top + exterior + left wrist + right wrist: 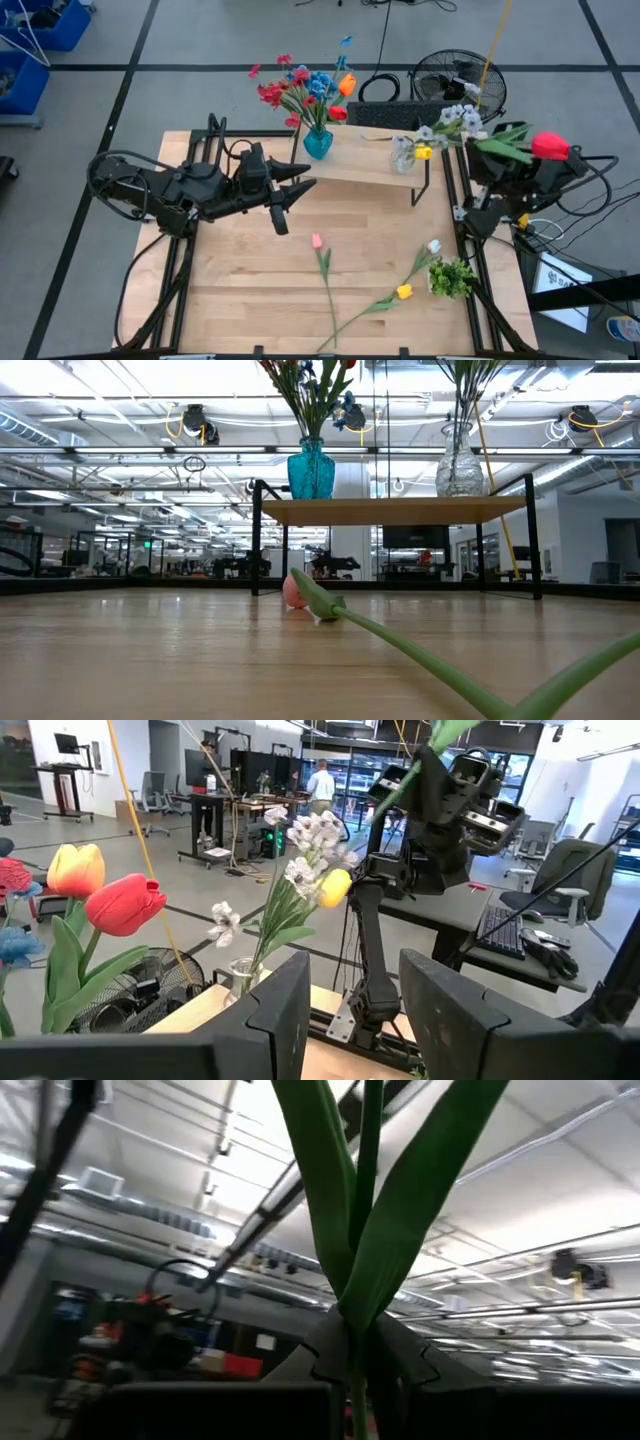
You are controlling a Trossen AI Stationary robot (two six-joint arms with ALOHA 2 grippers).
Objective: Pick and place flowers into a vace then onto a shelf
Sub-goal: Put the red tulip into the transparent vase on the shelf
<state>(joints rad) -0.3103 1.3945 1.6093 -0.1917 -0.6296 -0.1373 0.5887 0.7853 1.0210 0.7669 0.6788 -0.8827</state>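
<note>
Right tool (350, 1370) clamps red tulip (549, 145); no legible text.

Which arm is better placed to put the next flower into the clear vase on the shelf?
Right. Its tool already grips a red tulip beside the clear vase on the shelf. The left tool is open and empty.

Two vases (318, 142) (403, 157) are standing on the shelf (370, 160) at the bench's (250, 290) back edge; three loose flowers (326, 278) are lying in front, a leafy clump (453, 277) sitting to their right.
</note>
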